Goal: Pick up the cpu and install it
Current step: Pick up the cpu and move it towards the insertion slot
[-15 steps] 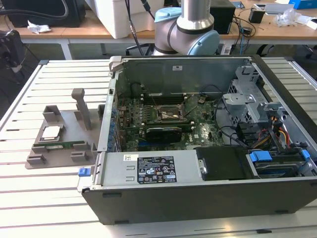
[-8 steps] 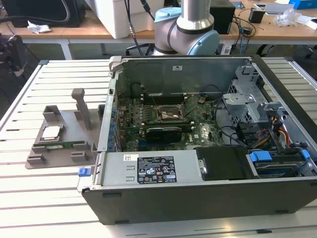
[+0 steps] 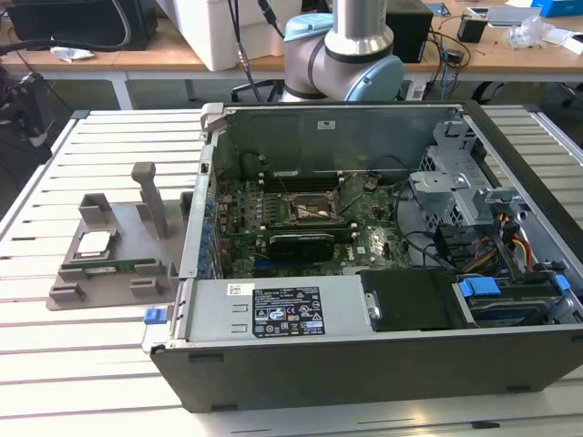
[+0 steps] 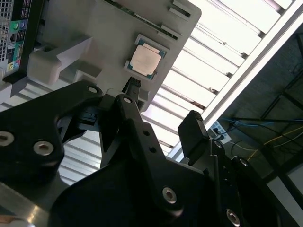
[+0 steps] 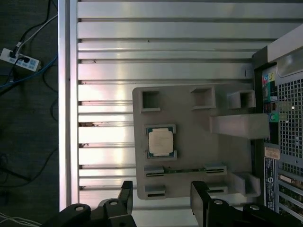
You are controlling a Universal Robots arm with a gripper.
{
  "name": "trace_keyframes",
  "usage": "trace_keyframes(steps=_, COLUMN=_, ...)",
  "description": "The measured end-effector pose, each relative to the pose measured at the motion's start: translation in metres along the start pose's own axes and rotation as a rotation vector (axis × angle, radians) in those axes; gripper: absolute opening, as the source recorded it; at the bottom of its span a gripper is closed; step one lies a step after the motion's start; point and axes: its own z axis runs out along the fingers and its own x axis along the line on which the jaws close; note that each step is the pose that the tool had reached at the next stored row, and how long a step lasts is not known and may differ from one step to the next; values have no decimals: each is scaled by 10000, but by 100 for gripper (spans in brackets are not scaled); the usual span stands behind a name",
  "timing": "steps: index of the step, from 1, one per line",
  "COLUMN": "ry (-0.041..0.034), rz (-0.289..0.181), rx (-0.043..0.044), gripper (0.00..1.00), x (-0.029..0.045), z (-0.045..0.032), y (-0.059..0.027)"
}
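The cpu [image 3: 94, 242], a small square chip with a silvery top, lies flat in a recess of a grey holder [image 3: 123, 289] on the slatted table, at the exterior view's left of the open computer case. Both wrist views look down on the cpu [image 5: 160, 142] [image 4: 146, 59] in the holder [image 5: 194, 142] [image 4: 104, 28]. My gripper [image 5: 162, 198] [image 4: 163, 106] hangs well above the holder, open, with nothing between its black fingers [image 5: 126, 193]. It stands off to one side of the chip, over the holder's edge.
The open case [image 3: 364, 364] holds a motherboard with a black-framed socket [image 3: 310, 211]. A long green memory stick [image 3: 105, 269] [image 5: 184, 169] sits in the holder beside the chip. A tall grey post [image 3: 150, 196] rises from the holder. The arm's base [image 3: 351, 45] stands behind the case.
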Motion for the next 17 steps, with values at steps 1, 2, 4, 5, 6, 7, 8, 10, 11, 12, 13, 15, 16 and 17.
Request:
trace_keyframes(steps=1, ry=0, rz=0, rx=-1, gripper=60, x=0, z=10, y=0)
trace_keyframes(steps=2, ry=0, rz=0, rx=-1, gripper=60, x=1, z=25, y=-1)
trace_keyframes(steps=4, ry=0, rz=0, rx=0, gripper=60, x=1, z=51, y=-1)
trace_keyframes(steps=5, ry=0, rz=0, rx=0, gripper=60, x=2, z=69, y=-1)
trace_keyframes(steps=6, ry=-1, rz=0, rx=-1, gripper=60, x=2, z=87, y=-2)
trace_keyframes(steps=7, ry=0, rz=-1, rx=0, gripper=60, x=2, z=100, y=-2)
trace_keyframes(steps=8, ry=1, rz=0, rx=0, gripper=60, x=3, z=112, y=-2)
trace_keyframes(steps=10, ry=1, rz=0, rx=0, gripper=60, x=4, z=154, y=-3)
trace_keyframes(steps=11, ry=0, rz=0, rx=0, gripper=60, x=4, z=165, y=-4)
trace_keyframes(steps=12, ry=1, rz=0, rx=1, gripper=60, x=4, z=173, y=-4)
trace_keyframes(steps=13, ry=0, rz=0, rx=-1, gripper=60, x=4, z=186, y=-4)
trace_keyframes(steps=15, ry=0, rz=0, rx=0, gripper=60, x=5, z=219, y=-5)
trace_keyframes(steps=16, ry=0, rz=0, rx=0, gripper=60, x=6, z=237, y=-5)
trace_keyframes(steps=17, ry=0, rz=0, rx=0, gripper=60, x=6, z=250, y=-5)
